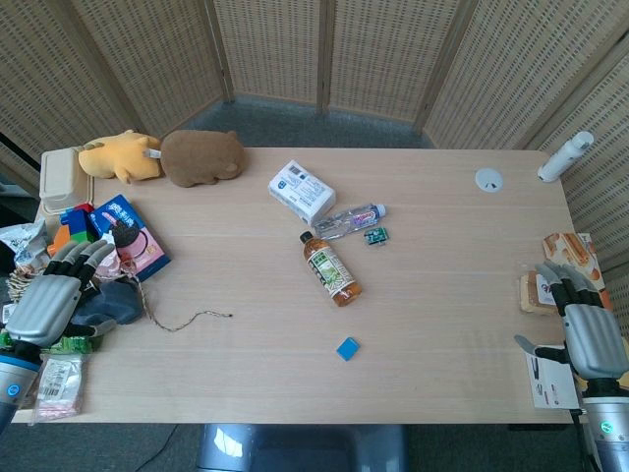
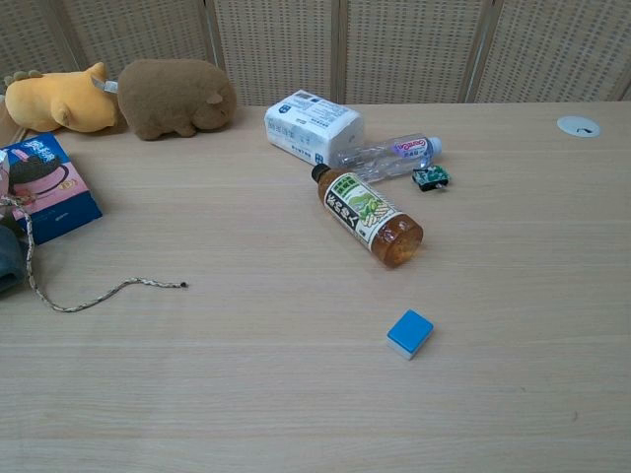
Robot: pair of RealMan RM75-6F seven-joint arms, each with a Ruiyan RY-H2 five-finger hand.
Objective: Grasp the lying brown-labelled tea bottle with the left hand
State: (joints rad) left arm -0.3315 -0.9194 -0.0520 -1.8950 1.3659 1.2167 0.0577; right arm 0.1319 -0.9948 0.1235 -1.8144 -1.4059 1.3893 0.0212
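Observation:
The tea bottle (image 1: pixel 331 268) (image 2: pixel 370 214) lies on its side mid-table, black cap toward the back left, amber liquid inside, its label showing green and white. My left hand (image 1: pixel 49 295) hovers at the table's left edge, fingers apart and holding nothing, far left of the bottle. At the right edge my right hand (image 1: pixel 588 329) sits, its fingers spread and empty. The chest view shows neither hand.
A clear water bottle (image 1: pixel 351 219) (image 2: pixel 387 156) and a white tissue pack (image 1: pixel 301 190) (image 2: pixel 313 126) lie just behind the tea bottle, with a small green packet (image 1: pixel 376 235) (image 2: pixel 430 176). A blue block (image 1: pixel 347 348) (image 2: pixel 409 333) lies in front. Plush toys (image 1: pixel 201 156), a blue box (image 1: pixel 130 234), a cord (image 1: pixel 187 320) and clutter fill the left.

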